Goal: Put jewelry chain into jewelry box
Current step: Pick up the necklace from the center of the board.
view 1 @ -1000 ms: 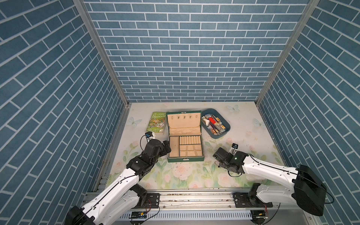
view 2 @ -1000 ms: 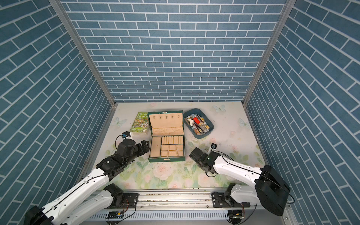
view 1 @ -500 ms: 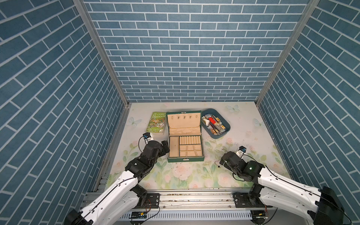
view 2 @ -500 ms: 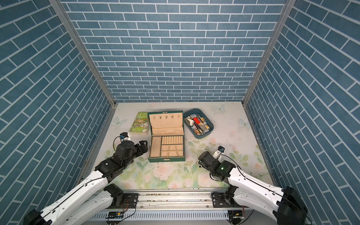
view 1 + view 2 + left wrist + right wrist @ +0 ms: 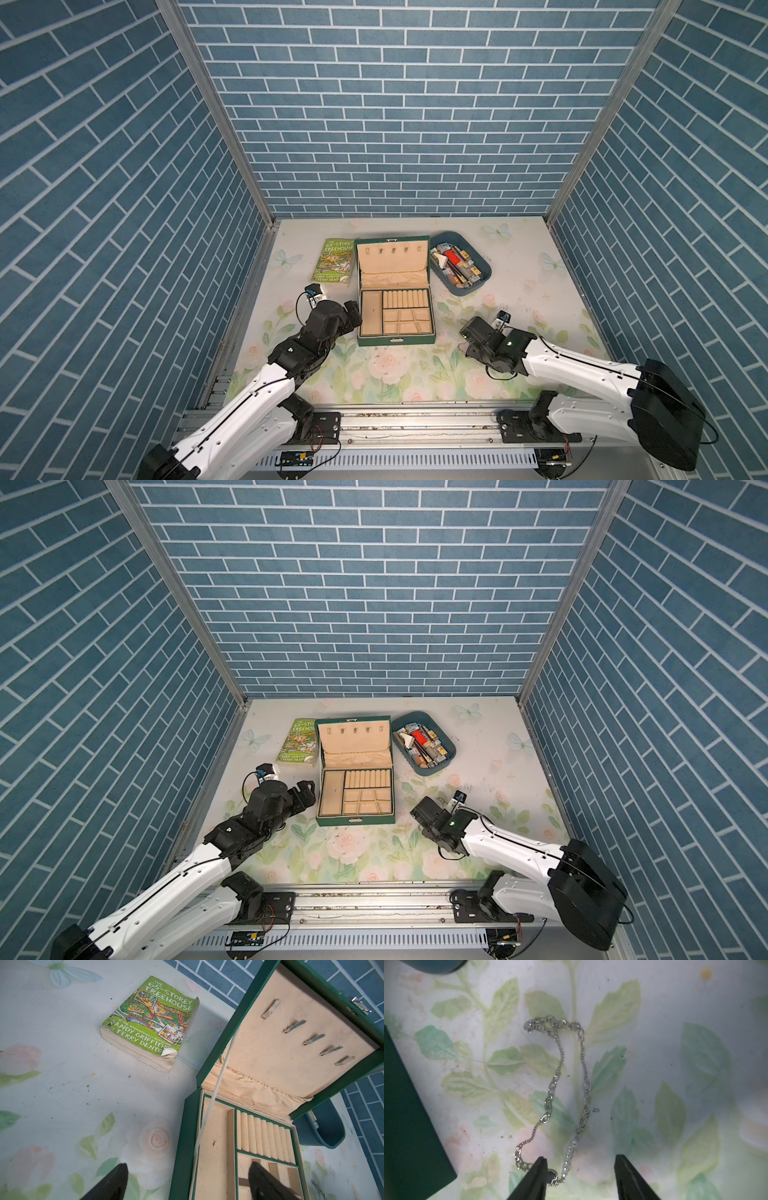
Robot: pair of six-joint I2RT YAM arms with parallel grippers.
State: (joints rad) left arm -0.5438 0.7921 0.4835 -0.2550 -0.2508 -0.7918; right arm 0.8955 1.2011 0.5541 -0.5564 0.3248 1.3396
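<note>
Right claw [image 5: 580, 1157] is hovering low over the floral surface [image 5: 675, 1022], its jaws standing partly apart and gripping nothing. Its wrist view is showing the jewelry chain [image 5: 583, 1088] lying as a narrow loop stretching away from the fingertips. The chain's small dark piece is sitting between the two jaws, just beside one fingertip [image 5: 538, 1169]. A dark green corner of the jewelry box [image 5: 409, 1126] is showing off to one side of this claw, apart from the chain.

In both top views the claw's own body is covering nearly all of the chain, but they are showing the open box lying between the two claws.

Left claw [image 5: 188, 1164] is hanging wide open, holding nothing. Its wrist view is showing it straddling the box's near side wall, one finger over the surface and one over the beige compartments. Beyond this claw the raised lid is showing its row of hooks, with a green paperback book [image 5: 149, 1024] to one side and a blue-grey tray [image 5: 320, 1130] behind the box.
</note>
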